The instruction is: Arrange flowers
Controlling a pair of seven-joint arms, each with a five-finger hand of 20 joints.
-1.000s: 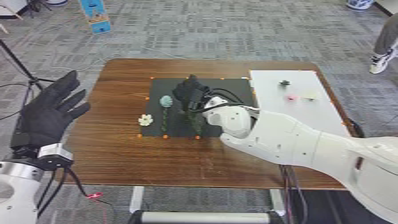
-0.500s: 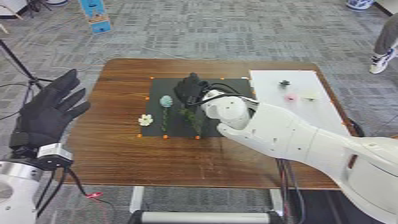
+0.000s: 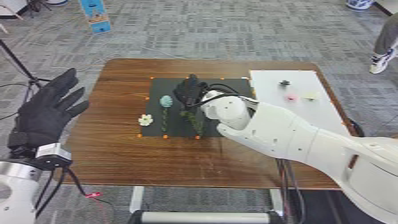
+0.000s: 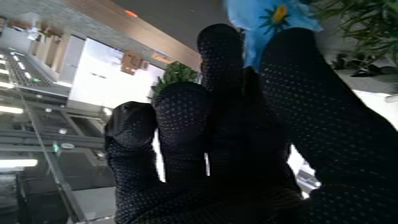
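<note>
From where I'm standing, the brown table takes up the middle of the head view. The black mat lies on it near the centre, with the white sheet along the table's right side.

The left robot hand is off at the left of the frame, its fingers straight and spread. The right robot hand is over the mat, mid-frame; in the wrist view its fingers are partly curled, thumb apart from them, with a blue flower showing between. I can't tell whether they touch it.

The leafy green stem is on the mat just below that hand in the head view. Left of it is the pale blue flower, then the white flower lower left. At upper right, on the sheet, are a pale yellow flower, a pink one and something small and dark.
</note>
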